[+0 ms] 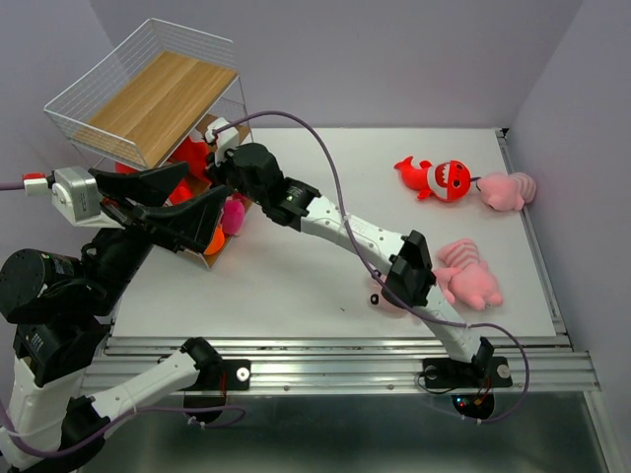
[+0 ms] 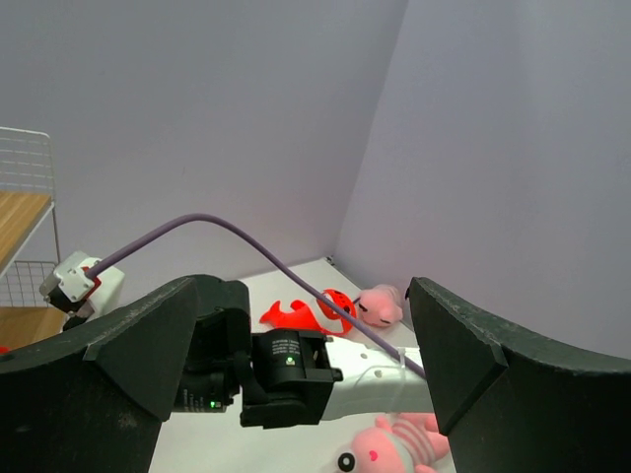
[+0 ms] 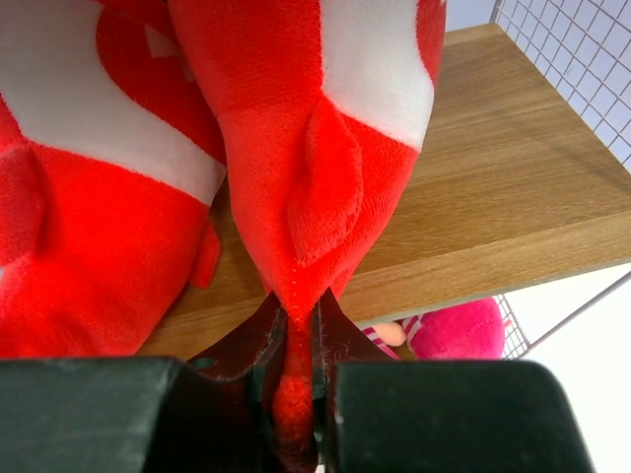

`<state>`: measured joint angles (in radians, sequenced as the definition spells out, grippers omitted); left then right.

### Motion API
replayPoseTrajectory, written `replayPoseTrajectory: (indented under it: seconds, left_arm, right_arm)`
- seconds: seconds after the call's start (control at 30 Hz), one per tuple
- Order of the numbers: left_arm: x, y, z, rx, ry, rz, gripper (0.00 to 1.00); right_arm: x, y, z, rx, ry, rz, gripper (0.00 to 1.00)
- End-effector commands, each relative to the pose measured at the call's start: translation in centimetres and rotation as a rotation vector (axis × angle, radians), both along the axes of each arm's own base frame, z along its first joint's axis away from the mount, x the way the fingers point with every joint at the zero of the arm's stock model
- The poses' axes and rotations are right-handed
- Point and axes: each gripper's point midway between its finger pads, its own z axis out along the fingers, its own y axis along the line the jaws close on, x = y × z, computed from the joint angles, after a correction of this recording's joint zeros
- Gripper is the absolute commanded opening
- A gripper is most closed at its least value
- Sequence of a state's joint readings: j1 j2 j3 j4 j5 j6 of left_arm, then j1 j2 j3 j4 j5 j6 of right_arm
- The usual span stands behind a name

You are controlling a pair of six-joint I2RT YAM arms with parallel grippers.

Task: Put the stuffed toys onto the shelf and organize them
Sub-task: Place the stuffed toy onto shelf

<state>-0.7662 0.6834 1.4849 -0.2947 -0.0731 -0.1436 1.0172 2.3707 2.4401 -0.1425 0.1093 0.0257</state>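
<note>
The shelf [image 1: 148, 99], white wire mesh with wooden boards, stands at the back left. My right gripper [image 3: 296, 384] is shut on the thin tail of a red stuffed toy [image 3: 325, 128], which lies on a wooden board [image 3: 493, 197] of the shelf beside a second red toy [image 3: 89, 197]. From above, the right gripper [image 1: 212, 163] reaches into the shelf's middle tier among red toys [image 1: 192, 158]. My left gripper [image 1: 209, 187] hovers open and empty just in front of the shelf. On the table lie a red fish [image 1: 439, 177], a pink toy [image 1: 505, 190] and a pink striped animal [image 1: 468, 274].
A magenta toy [image 1: 235, 215] sits at the shelf's lowest tier, also seen under the board as a magenta toy [image 3: 463, 330]. The right arm [image 1: 345, 232] stretches diagonally across the table with its purple cable [image 1: 325, 158] looping above. Walls close in the back and right.
</note>
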Motion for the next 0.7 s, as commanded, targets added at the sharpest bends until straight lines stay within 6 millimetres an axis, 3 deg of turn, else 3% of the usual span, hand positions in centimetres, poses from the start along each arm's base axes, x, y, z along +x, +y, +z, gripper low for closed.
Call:
replayPoseTrajectory:
  seconds: [0.0, 0.2, 0.27, 0.5, 0.67]
  left_arm:
    - [-0.45, 0.52, 1.39, -0.052, -0.038, 0.002, 0.99]
    - [-0.15, 0.34, 1.24, -0.051, -0.033, 0.006, 0.99]
    - [-0.1, 0.08, 1.1, -0.05, -0.03, -0.003, 0.99]
    - [-0.39, 0.35, 1.16, -0.064, -0.031, -0.006, 0.99]
    - [-0.54, 0.38, 0.83, -0.073, -0.024, -0.013, 0.99]
  right_arm:
    - [-0.97, 0.92, 5.16, 0.137, -0.081, -0.003, 0.11]
    - [-1.57, 1.35, 5.41, 0.147, -0.08, 0.011, 0.16]
    - [-1.5, 1.31, 5.3, 0.144, -0.079, 0.006, 0.23]
    - [-1.69, 0.94, 5.42, 0.129, -0.083, 0.008, 0.31]
    - [-1.73, 0.6, 5.44, 0.118, -0.086, 0.002, 0.44]
